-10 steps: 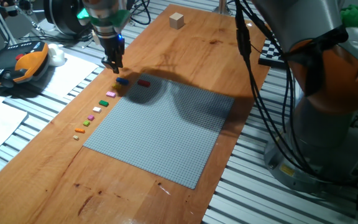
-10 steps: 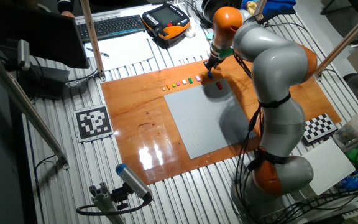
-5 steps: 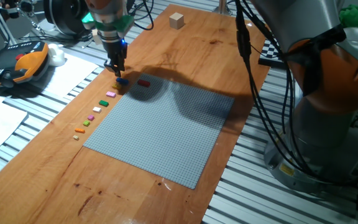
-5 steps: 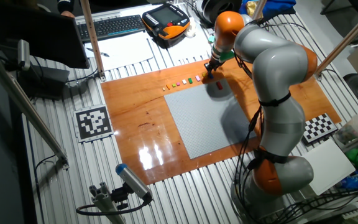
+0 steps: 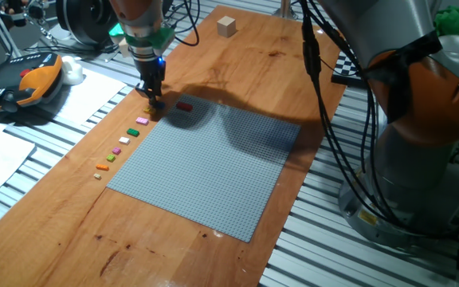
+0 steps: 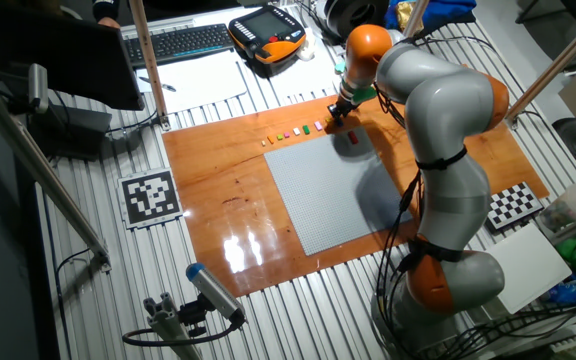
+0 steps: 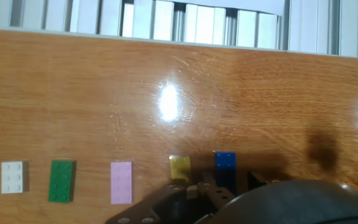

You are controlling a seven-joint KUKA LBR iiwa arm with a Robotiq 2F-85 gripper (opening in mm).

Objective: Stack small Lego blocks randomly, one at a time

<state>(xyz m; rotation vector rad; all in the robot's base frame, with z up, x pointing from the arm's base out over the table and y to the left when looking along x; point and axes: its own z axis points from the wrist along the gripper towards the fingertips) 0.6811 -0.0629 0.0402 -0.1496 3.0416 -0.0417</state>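
blue brick (image 7: pixel 225 163) shows four studs, beside the yellow brick (image 7: pixel 179 167).

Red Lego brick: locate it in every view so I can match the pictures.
One fixed view: red brick left of centre, upper part, at the grey baseplate's far edge.
The other fixed view: right of centre, upper part, at the baseplate's corner.
Hand view: not in it.
Shared landmark: the pink brick in the loose row.
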